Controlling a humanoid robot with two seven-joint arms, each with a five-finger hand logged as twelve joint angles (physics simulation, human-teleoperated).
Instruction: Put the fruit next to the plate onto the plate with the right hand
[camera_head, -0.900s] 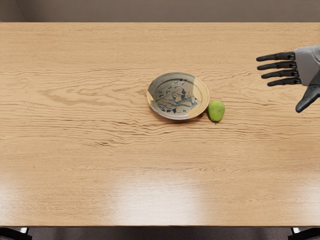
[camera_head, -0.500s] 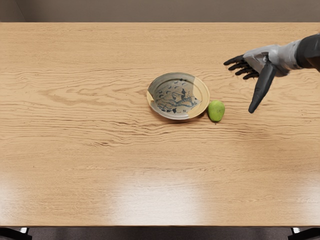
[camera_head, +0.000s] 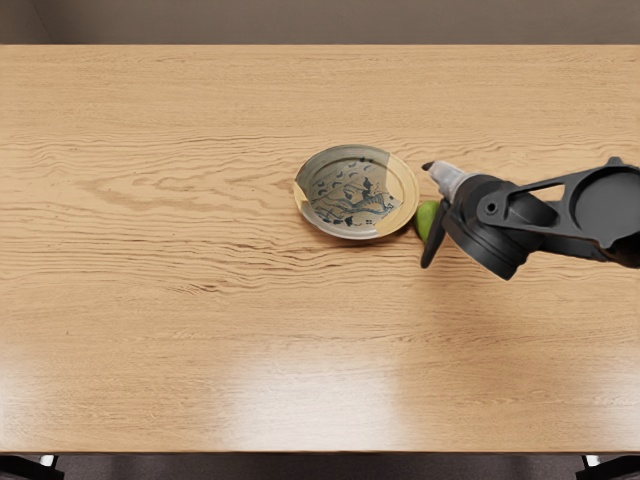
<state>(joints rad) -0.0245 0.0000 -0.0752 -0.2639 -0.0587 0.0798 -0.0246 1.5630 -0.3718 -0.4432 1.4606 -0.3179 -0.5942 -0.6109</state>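
A green fruit (camera_head: 425, 217) lies on the table just right of the patterned plate (camera_head: 403, 203); only its left part shows. My right hand (camera_head: 446, 207) has come down over the fruit from the right. Its dark wrist and forearm (camera_head: 520, 222) cover the rest of the fruit. Whether the hand touches or holds the fruit is hidden. The plate holds nothing. The left arm is out of the picture.
The wooden table (camera_head: 200, 300) spreads wide on every side of the plate. Its far edge runs along the top of the picture and its near edge along the bottom.
The right hand has swung left and down from the table's right side until it sits over the fruit. Fruit and plate have not moved.
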